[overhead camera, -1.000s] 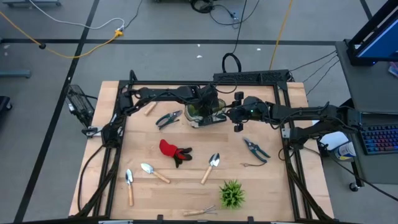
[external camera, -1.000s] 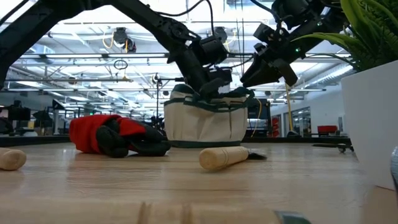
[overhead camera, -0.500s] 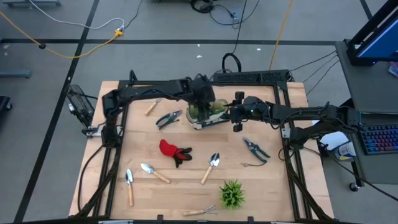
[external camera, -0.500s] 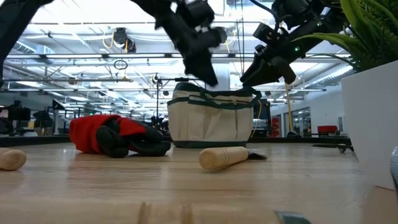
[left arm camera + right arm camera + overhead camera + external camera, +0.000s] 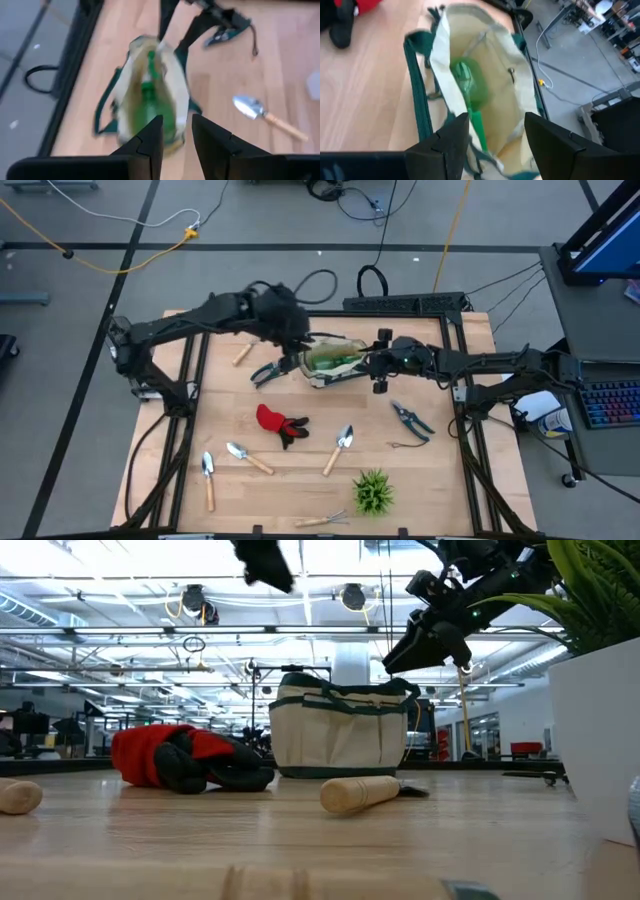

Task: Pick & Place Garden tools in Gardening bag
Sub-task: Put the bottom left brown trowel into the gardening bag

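Note:
The cream gardening bag [image 5: 330,361] with green trim stands at the table's far middle, mouth up. A green tool [image 5: 468,86] lies inside it and also shows in the left wrist view [image 5: 150,95]. My left gripper [image 5: 286,330] is open and empty, high above the table, left of the bag. My right gripper [image 5: 374,366] is open over the bag's right end [image 5: 405,690]. The red-and-black glove [image 5: 281,423], two pruning shears [image 5: 270,370] [image 5: 410,418], trowels [image 5: 340,448] [image 5: 248,457] [image 5: 208,478] and a little rake [image 5: 322,520] lie on the table. My right gripper has its fingers [image 5: 451,142] apart over the rim at the bag's right end [image 5: 485,157], slanting down from the table's right. Whether a finger touches the rim, I cannot tell.
A green spiky plant [image 5: 373,492] in a white pot stands near the front edge. A wooden handle [image 5: 242,355] lies at the far left. The black frame rails [image 5: 190,395] run along both sides of the table.
My left gripper has risen out of the bag's mouth and swung up and toward the table's left edge. The bag's rim, pushed down under it before, has sprung back up. The bag stays in place.

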